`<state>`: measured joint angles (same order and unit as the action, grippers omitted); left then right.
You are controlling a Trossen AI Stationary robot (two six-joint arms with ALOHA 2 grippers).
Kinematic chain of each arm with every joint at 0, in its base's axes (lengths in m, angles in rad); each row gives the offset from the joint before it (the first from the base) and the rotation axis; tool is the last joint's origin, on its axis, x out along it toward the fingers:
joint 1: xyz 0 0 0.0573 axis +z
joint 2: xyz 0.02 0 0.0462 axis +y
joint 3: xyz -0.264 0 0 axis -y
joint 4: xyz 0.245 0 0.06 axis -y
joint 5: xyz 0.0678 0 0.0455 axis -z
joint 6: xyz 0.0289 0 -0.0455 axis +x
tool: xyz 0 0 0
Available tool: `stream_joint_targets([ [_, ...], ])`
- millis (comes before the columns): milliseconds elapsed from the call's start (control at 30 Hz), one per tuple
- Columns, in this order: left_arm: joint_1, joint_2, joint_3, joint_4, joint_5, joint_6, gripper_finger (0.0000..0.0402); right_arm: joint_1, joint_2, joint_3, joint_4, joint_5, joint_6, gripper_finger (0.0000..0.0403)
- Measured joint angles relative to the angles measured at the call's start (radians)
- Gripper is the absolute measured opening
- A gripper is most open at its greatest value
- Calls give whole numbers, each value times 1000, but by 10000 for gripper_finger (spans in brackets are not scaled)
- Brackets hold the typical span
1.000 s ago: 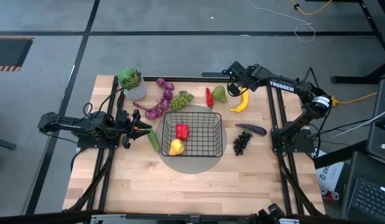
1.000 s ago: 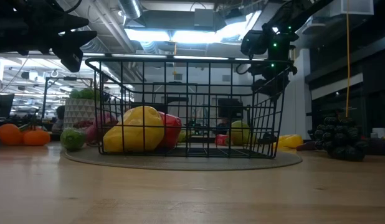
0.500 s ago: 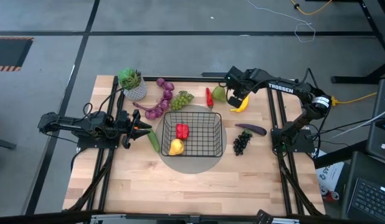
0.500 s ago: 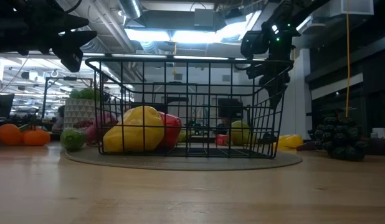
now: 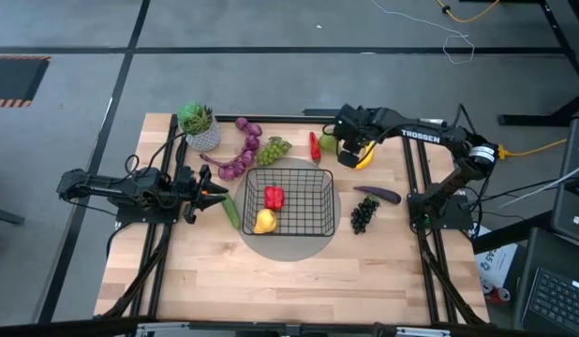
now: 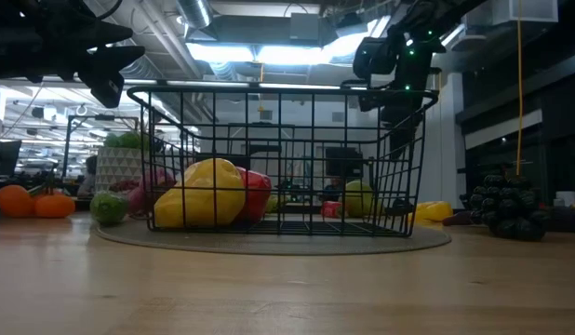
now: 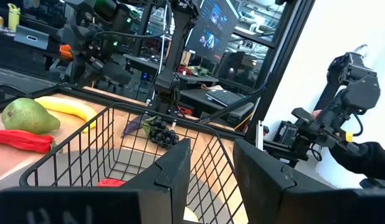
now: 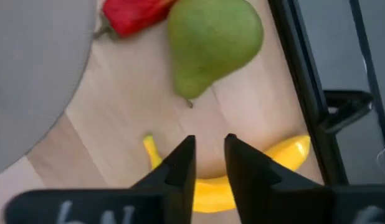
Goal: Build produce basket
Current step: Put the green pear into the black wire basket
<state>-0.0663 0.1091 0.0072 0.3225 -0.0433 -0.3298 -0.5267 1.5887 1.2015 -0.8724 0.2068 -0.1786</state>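
Note:
The black wire basket (image 5: 291,198) stands on a round grey mat and holds a red pepper (image 5: 274,197) and a yellow fruit (image 5: 264,221). On the table behind it lie a string of purple onions (image 5: 241,159), green grapes (image 5: 274,148), a red pepper (image 5: 315,147), a pear (image 8: 211,43) and a banana (image 8: 286,155). My right gripper (image 8: 209,155) hangs over the banana next to the pear, pointing steeply down, open by a narrow gap and touching nothing. My left gripper (image 7: 211,168) waits open at the basket's left side.
A cucumber (image 5: 231,212) lies against the basket's left side. An aubergine (image 5: 378,195) and black grapes (image 5: 363,215) lie to its right. A white pot with a green plant (image 5: 198,126) stands at the far left corner. The near half of the table is bare wood.
My right gripper has come from the far edge toward the near edge, over the banana and the pear. It has rolled about its wrist and tipped further down. Nothing on the table has moved.

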Motion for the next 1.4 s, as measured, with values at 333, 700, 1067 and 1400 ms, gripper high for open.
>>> stream_joint_targets([
  [333, 0, 0, 0, 0, 0, 0, 115, -31, 0, 0, -30, -121, -28, 175],
  [700, 0, 0, 0, 0, 0, 0, 115, -41, 0, -23, 46, -166, -41, 179],
  [1067, 0, 0, 0, 0, 0, 0, 115, -41, 0, -199, 217, -140, -41, 176],
  [1400, 0, 0, 0, 0, 0, 0, 115, -75, 0, -344, 522, -136, -25, 166],
])
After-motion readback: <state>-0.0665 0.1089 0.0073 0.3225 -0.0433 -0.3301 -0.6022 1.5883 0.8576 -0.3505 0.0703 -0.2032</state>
